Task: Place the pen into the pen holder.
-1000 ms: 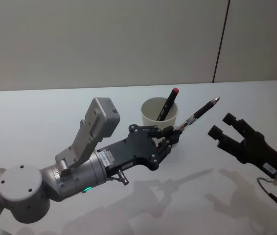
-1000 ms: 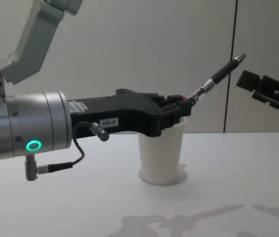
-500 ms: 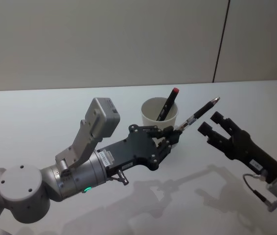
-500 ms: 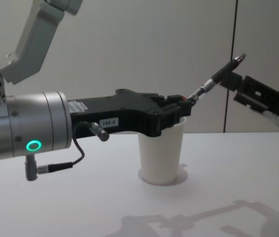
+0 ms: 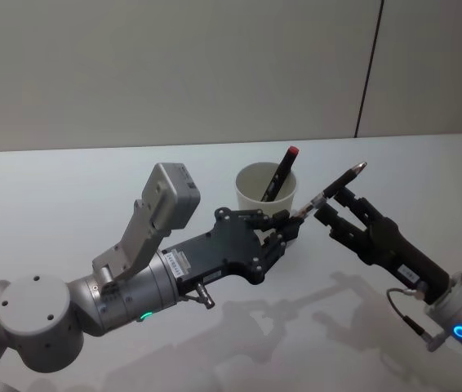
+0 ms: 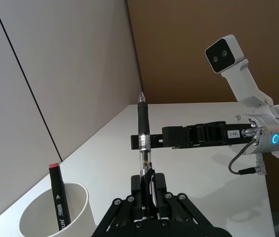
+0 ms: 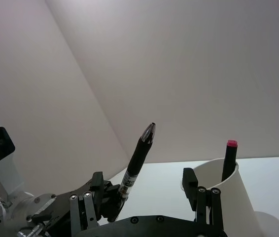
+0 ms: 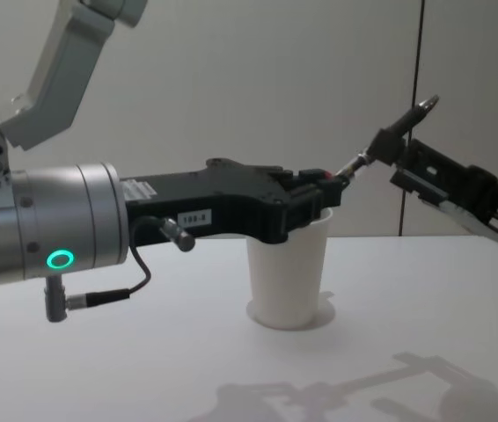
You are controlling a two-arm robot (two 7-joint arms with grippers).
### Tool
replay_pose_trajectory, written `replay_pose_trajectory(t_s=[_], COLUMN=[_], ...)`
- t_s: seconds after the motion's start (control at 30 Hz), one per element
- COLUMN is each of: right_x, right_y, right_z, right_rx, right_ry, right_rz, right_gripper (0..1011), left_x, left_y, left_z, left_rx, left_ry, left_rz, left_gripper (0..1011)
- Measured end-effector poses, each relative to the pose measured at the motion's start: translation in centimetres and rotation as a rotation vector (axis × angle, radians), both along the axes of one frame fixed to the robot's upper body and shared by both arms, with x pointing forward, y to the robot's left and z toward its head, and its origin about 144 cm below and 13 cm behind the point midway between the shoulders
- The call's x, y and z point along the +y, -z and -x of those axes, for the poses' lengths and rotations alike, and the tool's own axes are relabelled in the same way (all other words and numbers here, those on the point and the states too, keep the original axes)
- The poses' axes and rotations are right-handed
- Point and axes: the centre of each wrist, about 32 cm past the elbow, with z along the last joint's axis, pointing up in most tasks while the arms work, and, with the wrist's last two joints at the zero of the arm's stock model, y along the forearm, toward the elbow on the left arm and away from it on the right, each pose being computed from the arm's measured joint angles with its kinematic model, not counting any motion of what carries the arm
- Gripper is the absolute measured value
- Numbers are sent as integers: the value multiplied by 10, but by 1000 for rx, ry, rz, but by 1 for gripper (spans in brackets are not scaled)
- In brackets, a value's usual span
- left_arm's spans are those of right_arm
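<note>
Pen [image 5: 329,192] slants toward 2 o'clock, base pinched in left claw [image 5: 292,222] beside cup [image 5: 251,181]; right claw [image 5: 335,202] spread around it.

one pen [image 6: 143,129], one marker [image 5: 280,173], one pen holder [image 8: 289,277]

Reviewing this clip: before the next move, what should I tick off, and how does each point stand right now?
1. Grip: left gripper shut on the lower end of the black clear-barrelled pen: ok.
2. Handover: right gripper open, one finger on either side of the pen's upper part: ok.
3. Right fingers touching the pen: cannot tell.
4. Target: white tapered paper cup upright on the table: ok.
5. Room in the cup beside the red-capped black marker: ok.
</note>
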Motion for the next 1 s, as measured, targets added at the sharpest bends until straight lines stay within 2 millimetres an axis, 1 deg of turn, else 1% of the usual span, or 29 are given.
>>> replay_pose_trajectory(t_s=[0.4,1.0], right_x=[6,4], right_y=[3,5], right_z=[-3,-4], right_rx=[-28,-57], right_ry=[-17,-16], right_rz=[-44,-106], right_gripper=[1001,1001], left_x=[0,0], left_y=[0,0], left_z=[0,0], left_rx=[0,0], left_ry=[0,0], left_rz=[0,0], left_gripper=[175,175])
